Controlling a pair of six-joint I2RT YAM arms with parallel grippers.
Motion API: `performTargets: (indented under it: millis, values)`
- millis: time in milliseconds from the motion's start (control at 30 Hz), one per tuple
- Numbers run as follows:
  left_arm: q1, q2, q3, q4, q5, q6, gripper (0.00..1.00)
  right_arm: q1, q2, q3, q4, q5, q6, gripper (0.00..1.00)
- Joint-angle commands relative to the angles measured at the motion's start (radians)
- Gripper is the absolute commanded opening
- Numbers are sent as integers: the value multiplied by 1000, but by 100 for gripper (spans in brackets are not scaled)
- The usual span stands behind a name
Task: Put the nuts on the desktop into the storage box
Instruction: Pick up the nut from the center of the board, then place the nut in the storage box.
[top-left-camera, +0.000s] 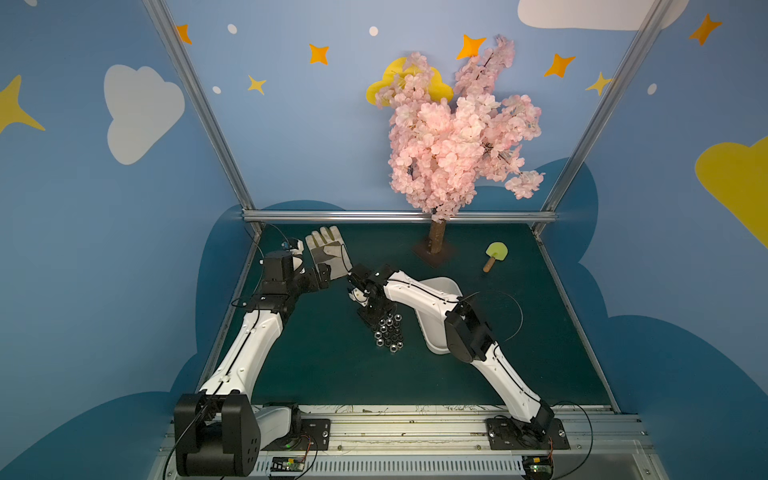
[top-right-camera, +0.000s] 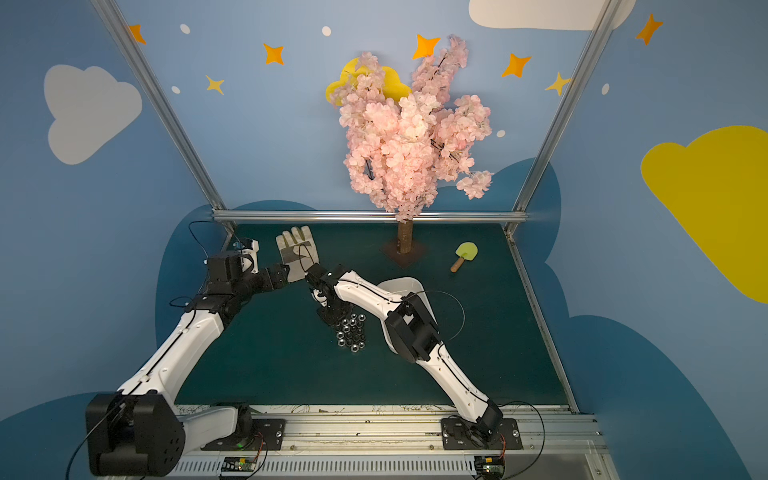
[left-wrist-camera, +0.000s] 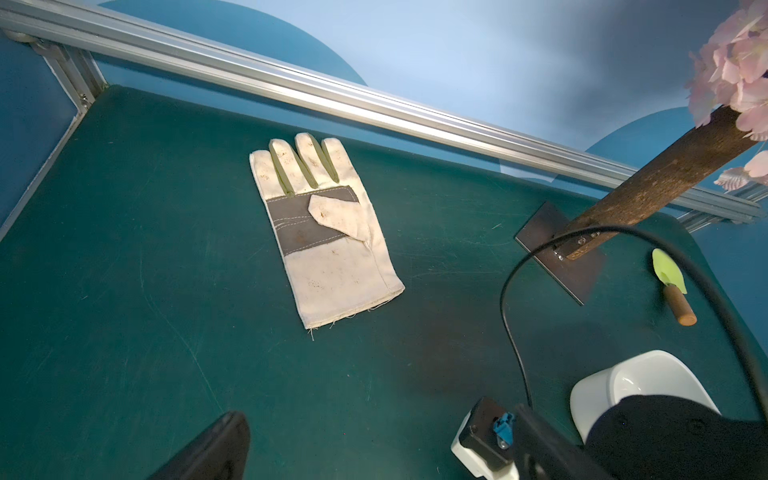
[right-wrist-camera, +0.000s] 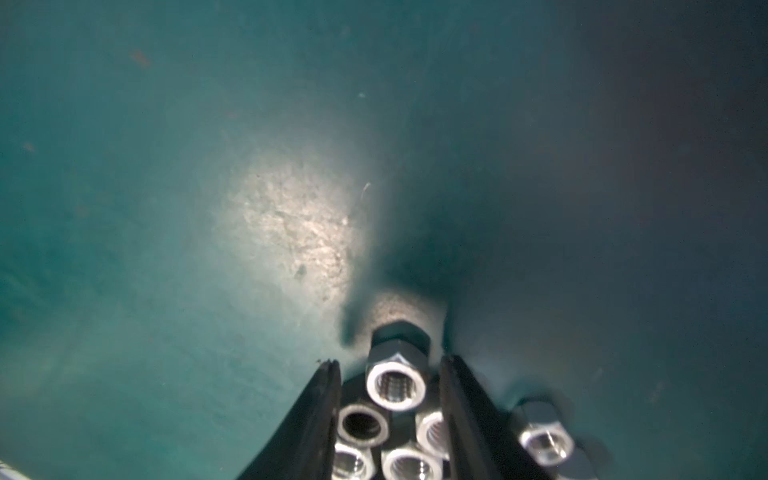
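While right gripper (right-wrist-camera: 390, 361) sits on the nuts (top-left-camera: 388, 332), jaws a bit apart round some, can't tell if holding, left gripper (top-left-camera: 322, 274) wide open, empty.

1. Top views: even, bright-ish, sharp; wide-angle splays rails (top-left-camera: 200, 104) twd frame edges.
2. Left wrist: clear; blossoms (left-wrist-camera: 735, 70) upper right blurred.
3. Right wrist: dim, soft; glare patch on desktop (right-wrist-camera: 291, 224) centre, nuts (right-wrist-camera: 397, 384) at bottom edge blurred, shadow on right.

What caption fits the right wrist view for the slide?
Right hand, fingers open, straddles several nuts on the green desktop.
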Motion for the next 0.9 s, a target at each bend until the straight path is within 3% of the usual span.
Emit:
performTargets:
  millis: [0,200,567,867]
  values:
    - [2,-20,21,-3,-8,4,100,11,29,14,-33,17,-4,37]
    - [5,-15,25,0,3,2,100,11,8,8,-32,39,21,15]
    - [7,-29,18,9,14,-5,100,-101,-311,-91,123,-8,110,15]
    - [9,-33,4,43,32,-28,100,-297,-561,-420,123,34,134,15]
